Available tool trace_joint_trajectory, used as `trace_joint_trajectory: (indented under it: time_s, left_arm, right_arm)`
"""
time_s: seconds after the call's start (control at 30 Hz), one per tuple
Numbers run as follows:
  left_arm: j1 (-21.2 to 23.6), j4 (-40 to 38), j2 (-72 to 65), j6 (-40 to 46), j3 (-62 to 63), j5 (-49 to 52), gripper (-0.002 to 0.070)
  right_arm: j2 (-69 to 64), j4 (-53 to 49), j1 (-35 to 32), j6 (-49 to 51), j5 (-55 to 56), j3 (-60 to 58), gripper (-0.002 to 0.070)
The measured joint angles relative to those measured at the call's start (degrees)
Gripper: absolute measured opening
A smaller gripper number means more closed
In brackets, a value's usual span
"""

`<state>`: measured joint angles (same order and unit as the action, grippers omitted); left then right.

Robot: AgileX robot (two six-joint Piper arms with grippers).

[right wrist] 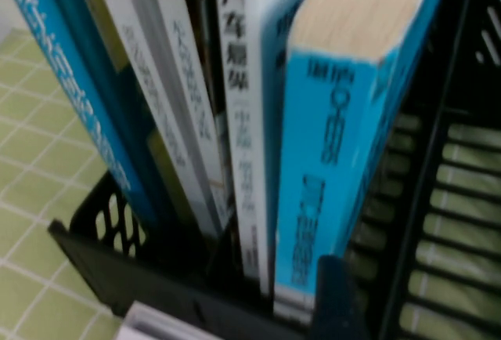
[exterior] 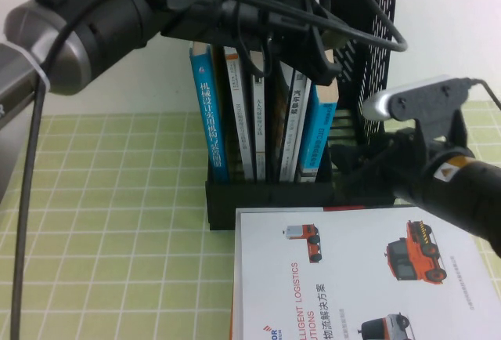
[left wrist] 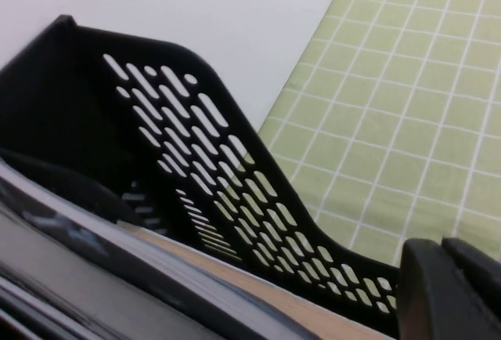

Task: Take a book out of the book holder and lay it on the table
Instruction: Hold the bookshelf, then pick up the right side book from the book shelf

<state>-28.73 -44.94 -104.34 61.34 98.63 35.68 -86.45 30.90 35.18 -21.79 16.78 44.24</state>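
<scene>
The book (exterior: 320,132) has a bright blue spine and stands rightmost among the books in the black book holder (exterior: 270,197), leaning a little to the right. It fills the middle of the right wrist view (right wrist: 333,152), with tan page tops. My left gripper (exterior: 316,56) reaches in from the upper left and sits right at the book's top edge. The left wrist view shows the book's tan page edge (left wrist: 235,279) and the holder's perforated wall (left wrist: 196,160). My right gripper (exterior: 364,169) is low at the holder's front right, close to the foot of the book's spine.
A thinner blue-spined book with white lettering (exterior: 209,117) stands leftmost, with several pale books (exterior: 258,121) between. A white brochure picturing orange vehicles (exterior: 360,273) lies on the yellow-green grid table (exterior: 109,222) in front of the holder. A white wall is behind.
</scene>
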Motion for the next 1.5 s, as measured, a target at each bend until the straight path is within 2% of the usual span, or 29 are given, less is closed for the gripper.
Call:
trace_joint_trajectory:
  time_s: [0.43, 0.67, 0.93, 1.23, 1.4, 1.5]
  left_arm:
    - [0.35, 1.79, 0.13, -0.63, 0.0, 0.0, -0.0003]
    - [1.28, 1.87, 0.16, -1.78, 0.0, 0.0, -0.0003]
    - [1.71, 1.87, 0.16, -1.82, 0.0, 0.0, -0.0003]
    - [1.84, 1.87, 0.26, -1.92, 0.0, 0.0, -0.0003]
    - [1.87, 1.87, 0.26, -2.81, 0.0, 0.0, -0.0003]
    - [1.87, 1.87, 0.26, -3.06, 0.0, 0.2, -0.0003]
  right_arm:
    - [-6.03, -12.39, 0.23, 15.35, 4.6, 3.87, 0.0447]
    - [-6.05, -15.89, 0.23, 19.66, 7.14, 4.22, 0.0447]
    - [-8.51, -16.44, 0.23, 20.15, 10.67, 4.31, 0.044]
    - [-18.03, -16.54, 0.23, 20.28, 26.24, 4.31, 0.0356]
    - [-18.05, -15.91, 0.23, 20.11, 27.65, 4.31, 0.0194]
    - [-17.26, -15.64, 0.23, 19.56, 25.98, 4.72, 0.0197]
